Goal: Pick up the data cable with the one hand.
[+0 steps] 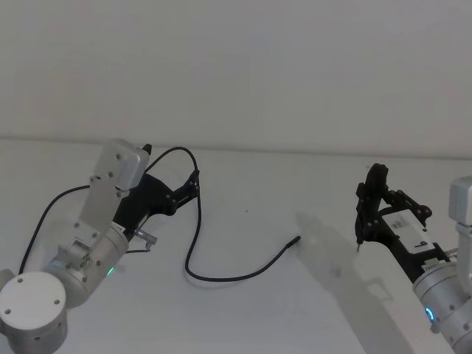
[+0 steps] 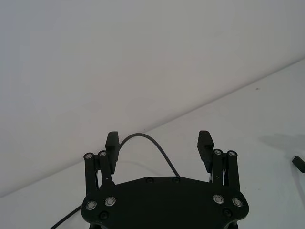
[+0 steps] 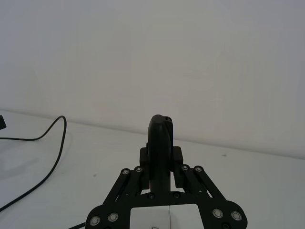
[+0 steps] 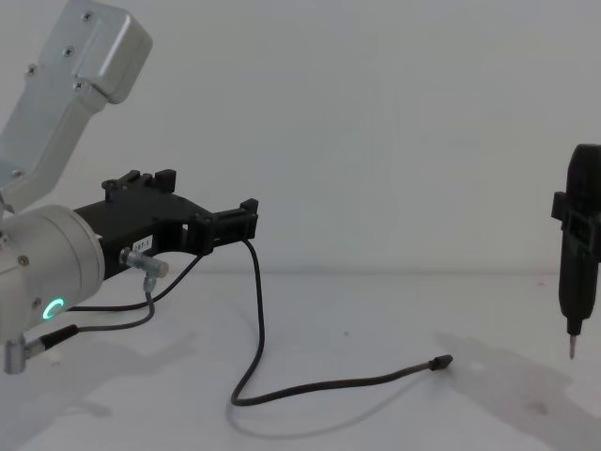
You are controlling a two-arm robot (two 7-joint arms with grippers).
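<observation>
The data cable (image 1: 236,276) lies in a loose curve on the white table, and its small plug (image 1: 296,239) rests near the middle. From the side, the cable (image 4: 329,385) climbs from the table to the left gripper (image 4: 208,194). That gripper (image 1: 177,168) hovers at the left with its fingers wide apart. An arch of the cable (image 2: 143,136) shows in the gap between them. At the right, my right gripper (image 3: 161,157) is shut on a slim dark pointed tool (image 1: 363,221), whose thin metal tip (image 4: 570,352) points down above the table.
A short dark wire with silver cylindrical connectors (image 4: 141,263) hangs off the left arm's wrist. The white table (image 1: 310,310) meets a plain white wall at the back.
</observation>
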